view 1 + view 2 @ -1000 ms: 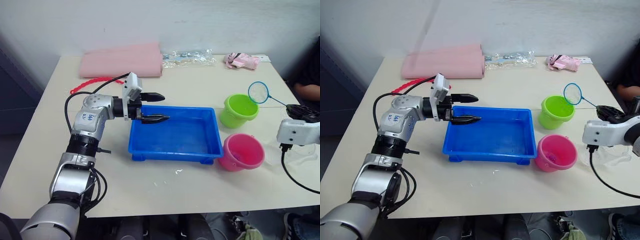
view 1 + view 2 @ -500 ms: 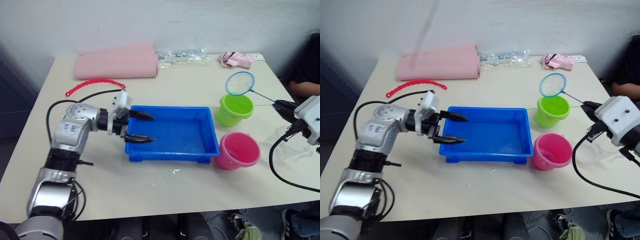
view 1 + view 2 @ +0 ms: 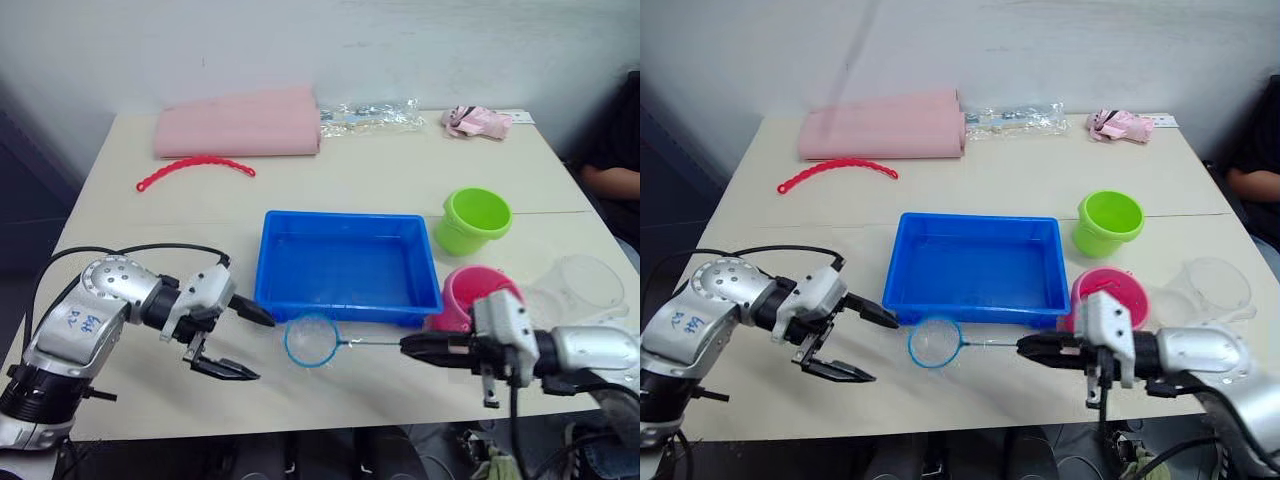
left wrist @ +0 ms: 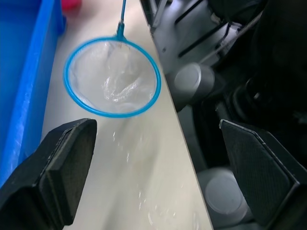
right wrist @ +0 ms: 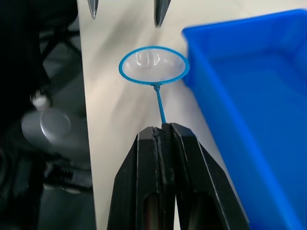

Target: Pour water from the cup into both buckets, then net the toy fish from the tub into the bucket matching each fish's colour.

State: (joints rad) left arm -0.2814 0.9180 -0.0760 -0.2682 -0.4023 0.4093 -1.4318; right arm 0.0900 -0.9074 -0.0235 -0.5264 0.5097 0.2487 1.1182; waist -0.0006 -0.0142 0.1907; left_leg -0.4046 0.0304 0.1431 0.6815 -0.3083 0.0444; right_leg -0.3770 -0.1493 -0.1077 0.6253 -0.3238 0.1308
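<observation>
The net (image 3: 311, 340) has its light blue hoop low over the table, just in front of the blue tub (image 3: 345, 268). My right gripper (image 3: 415, 347) is shut on the net's thin handle (image 5: 159, 106), near the table's front edge. My left gripper (image 3: 252, 346) is open just left of the hoop (image 4: 112, 76), holding nothing. The green bucket (image 3: 473, 220) stands right of the tub. The pink bucket (image 3: 462, 290) sits nearer, partly hidden behind my right gripper. The clear cup (image 3: 580, 285) stands at the far right. I can make out no toy fish.
A folded pink cloth (image 3: 240, 122), a red beaded strip (image 3: 195, 168), a clear plastic bag (image 3: 365, 112) and a small pink item (image 3: 478, 120) lie along the back of the table. A person's arm (image 3: 610, 178) shows at the right edge.
My right gripper has brought the net from above the green bucket down to the table in front of the tub. My left gripper has drawn back from the tub's left rim toward the front edge.
</observation>
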